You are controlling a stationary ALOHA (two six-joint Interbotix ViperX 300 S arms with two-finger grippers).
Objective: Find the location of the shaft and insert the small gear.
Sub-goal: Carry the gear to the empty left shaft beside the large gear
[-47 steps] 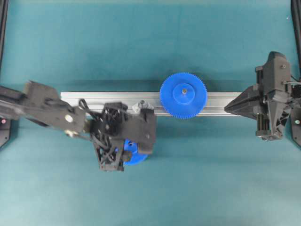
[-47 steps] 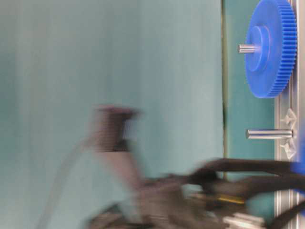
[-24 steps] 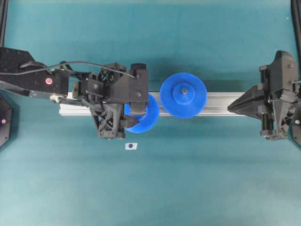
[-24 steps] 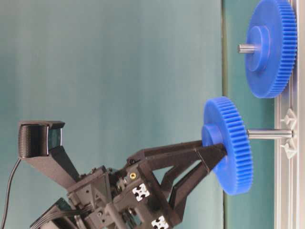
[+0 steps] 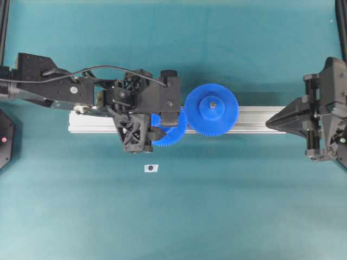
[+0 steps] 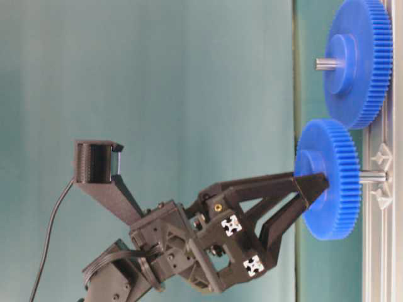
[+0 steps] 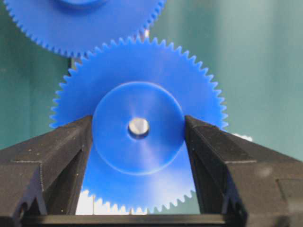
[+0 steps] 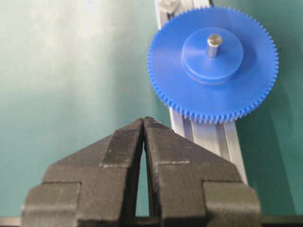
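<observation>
Left gripper (image 7: 138,135) jaws grasp small gear (image 7: 138,127) hub; shaft (image 6: 373,177) threads its bore, axis straight ahead; right jaws clenched, empty.

Blue small gear (image 7: 137,137) with toothed rim, grey metal shaft (image 7: 138,126) at its hub. Beside it, blue larger gear (image 5: 211,109); silvery ribbed rail (image 5: 255,119) on teal mat (image 5: 173,216). Black gripper fingers (image 7: 52,161) flanking the hub.

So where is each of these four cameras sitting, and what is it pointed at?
Overhead: straight above, looking down on the rail, both gears and both arms.
Table-level: low at one side, across the rail; left claw holding the small gear on the shaft.
Left wrist: behind its claw fingers, facing the small gear's hub.
Right wrist: behind the shut right claw, facing the larger gear.
All four show the larger gear.
</observation>
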